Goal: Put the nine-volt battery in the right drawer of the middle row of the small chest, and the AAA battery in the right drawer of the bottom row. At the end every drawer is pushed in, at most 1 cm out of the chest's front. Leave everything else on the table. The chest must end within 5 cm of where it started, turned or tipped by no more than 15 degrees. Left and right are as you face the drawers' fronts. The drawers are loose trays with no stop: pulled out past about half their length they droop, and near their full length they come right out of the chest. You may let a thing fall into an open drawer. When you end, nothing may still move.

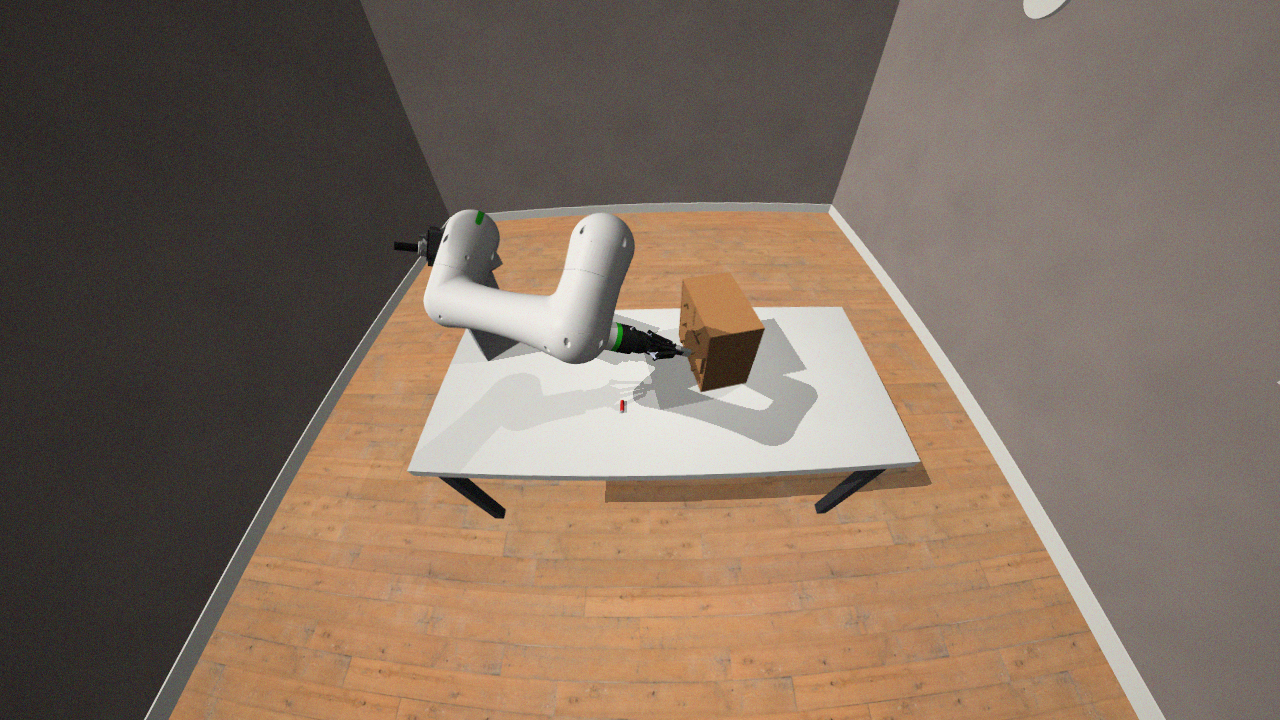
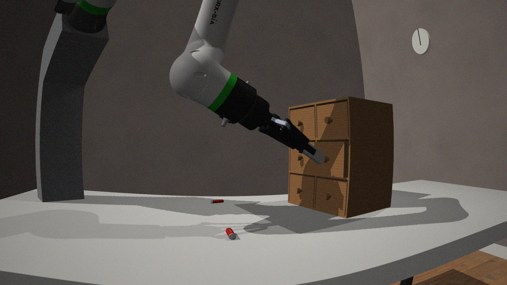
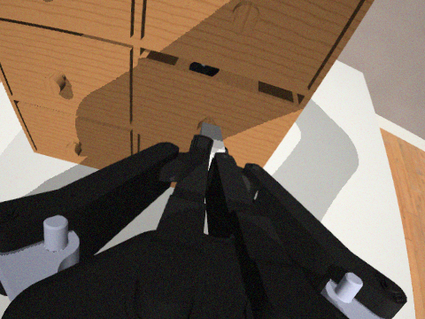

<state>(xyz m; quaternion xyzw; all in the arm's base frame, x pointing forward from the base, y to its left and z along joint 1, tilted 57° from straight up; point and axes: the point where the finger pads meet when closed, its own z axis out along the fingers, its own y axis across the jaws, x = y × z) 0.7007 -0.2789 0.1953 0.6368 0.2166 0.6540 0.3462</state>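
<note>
The brown chest (image 1: 738, 308) (image 2: 370, 152) stands upright. The right drawer of its middle row (image 2: 336, 150) (image 3: 177, 89) stands slightly out; its top gap shows in the wrist view. Through the gap I see part of the black nine-volt battery (image 3: 204, 68) inside. My gripper (image 1: 686, 351) (image 2: 319, 158) (image 3: 207, 138) is shut and empty, its tips at that drawer's knob (image 2: 326, 159) (image 3: 206, 120). The bottom right drawer (image 2: 336, 200) looks flush. A slim red battery (image 2: 217, 201), by its size probably the AAA, lies on the table behind the arm.
A thicker red battery (image 1: 622, 406) (image 2: 230, 233) lies on the white table (image 1: 537, 447) (image 2: 159, 258), nearer the exterior camera. The other drawers look pushed in. The robot's grey pedestal (image 2: 61, 141) stands at the table's other end.
</note>
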